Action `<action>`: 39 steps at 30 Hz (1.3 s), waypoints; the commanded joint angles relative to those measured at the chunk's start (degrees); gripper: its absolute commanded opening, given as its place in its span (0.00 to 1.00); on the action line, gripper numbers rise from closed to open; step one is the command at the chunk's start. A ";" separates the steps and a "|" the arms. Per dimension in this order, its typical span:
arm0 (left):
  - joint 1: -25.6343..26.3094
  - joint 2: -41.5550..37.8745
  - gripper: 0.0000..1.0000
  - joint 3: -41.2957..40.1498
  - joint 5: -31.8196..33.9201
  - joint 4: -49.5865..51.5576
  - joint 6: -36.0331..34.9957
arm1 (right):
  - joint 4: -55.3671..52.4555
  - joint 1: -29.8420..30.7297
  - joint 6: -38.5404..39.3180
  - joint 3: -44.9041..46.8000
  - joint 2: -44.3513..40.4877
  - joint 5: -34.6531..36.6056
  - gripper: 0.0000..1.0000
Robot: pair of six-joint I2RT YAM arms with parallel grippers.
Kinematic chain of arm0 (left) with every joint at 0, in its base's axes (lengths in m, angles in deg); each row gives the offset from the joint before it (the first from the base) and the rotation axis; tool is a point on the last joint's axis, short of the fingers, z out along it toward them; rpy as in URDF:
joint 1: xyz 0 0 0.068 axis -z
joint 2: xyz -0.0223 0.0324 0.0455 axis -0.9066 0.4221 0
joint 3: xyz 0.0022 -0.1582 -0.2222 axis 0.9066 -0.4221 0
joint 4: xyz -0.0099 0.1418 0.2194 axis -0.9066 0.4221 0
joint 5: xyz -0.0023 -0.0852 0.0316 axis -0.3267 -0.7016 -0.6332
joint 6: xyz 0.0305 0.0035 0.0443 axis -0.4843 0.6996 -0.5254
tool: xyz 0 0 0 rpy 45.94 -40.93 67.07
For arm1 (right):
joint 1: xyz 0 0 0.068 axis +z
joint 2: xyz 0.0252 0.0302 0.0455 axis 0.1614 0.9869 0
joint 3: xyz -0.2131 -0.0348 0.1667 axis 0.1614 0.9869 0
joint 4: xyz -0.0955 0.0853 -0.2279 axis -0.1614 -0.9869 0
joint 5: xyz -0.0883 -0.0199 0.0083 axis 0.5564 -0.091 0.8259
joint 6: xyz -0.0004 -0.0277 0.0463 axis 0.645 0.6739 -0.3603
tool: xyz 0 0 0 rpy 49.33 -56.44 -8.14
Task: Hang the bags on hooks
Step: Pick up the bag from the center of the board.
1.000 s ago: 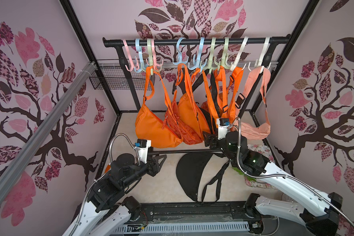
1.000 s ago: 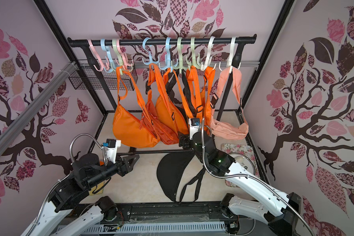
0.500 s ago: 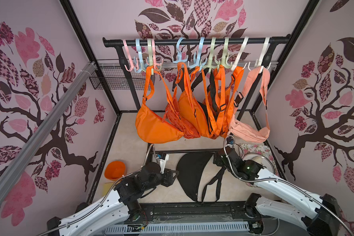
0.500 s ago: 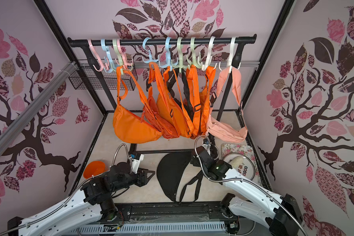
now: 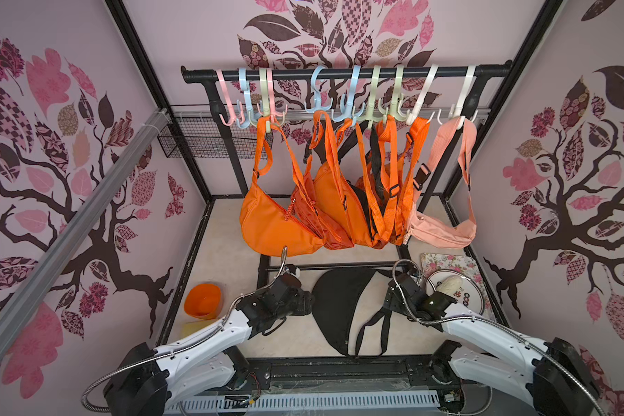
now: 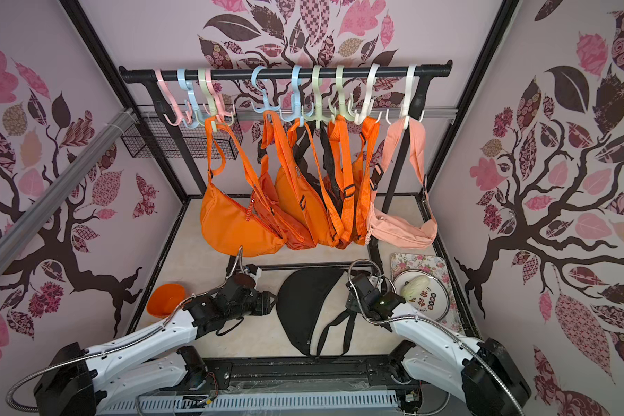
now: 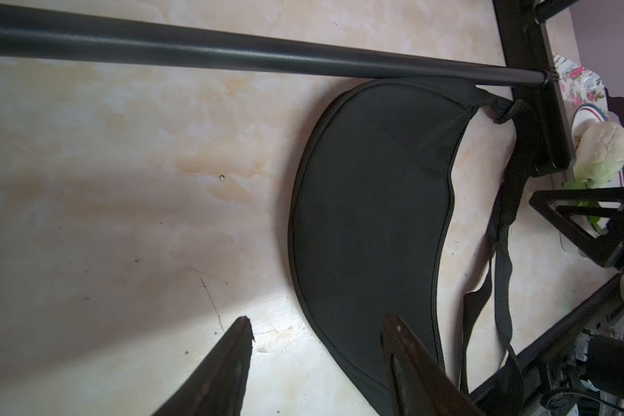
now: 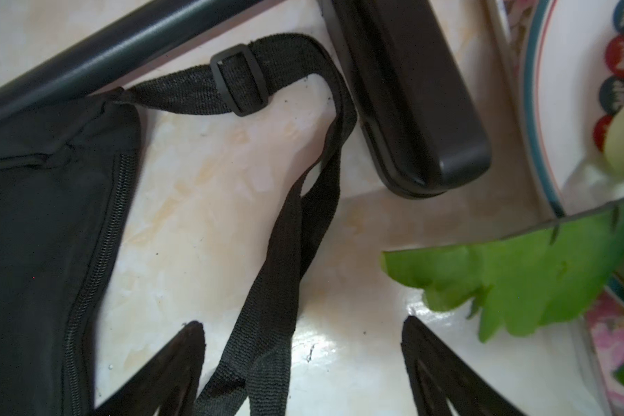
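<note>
Lying flat on the desk (image 5: 231, 259) between the two arms, the bag (image 5: 339, 306) is black and half-moon shaped. Its zip is shut, so what it holds cannot be seen. Its far end sits against the rack's low bar (image 7: 267, 54), and its strap (image 8: 278, 252) trails loose on the desk beside it.

The left tool (image 7: 317, 322) is released. One finger hangs over the bag's curved edge and one over bare desk, pinching nothing. The right tool (image 8: 301, 324) is also spread wide, and the strap runs under the gap between its fingers, ungrasped.

An orange bowl (image 5: 199, 313) stands mouth-up on the desk beyond the left arm, well apart from the bag. Beside the right arm a floral tray (image 6: 422, 261) carries a plate (image 6: 438, 284), and on the plate lies a pale vegetable (image 6: 415, 284) with green leaves.

A wire basket (image 5: 202, 140) is fixed at the back wall; its contents cannot be made out. On the rail (image 5: 339, 70) above, coloured hooks (image 5: 245, 108) carry several orange bags (image 5: 274, 223) bunched together and one pink bag (image 5: 444, 230) at the end.
</note>
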 commanded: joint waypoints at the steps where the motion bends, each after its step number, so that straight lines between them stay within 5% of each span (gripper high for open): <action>1: -0.60 3.09 0.60 1.54 -1.23 -1.83 -1.50 | 3.97 -4.64 0.91 1.08 0.70 -4.59 0.89; 25: -2.08 19.87 0.61 2.61 -6.59 -9.47 -1.61 | 13.95 -11.60 5.41 2.68 10.55 -8.68 0.83; 32: -2.13 23.01 0.54 2.34 -7.29 -10.65 -1.18 | 17.09 -11.60 5.61 3.29 14.20 -10.21 0.52; 39: -2.23 22.19 0.09 2.94 -6.28 -9.10 -0.74 | 13.23 -11.60 7.41 1.12 14.59 -11.76 0.01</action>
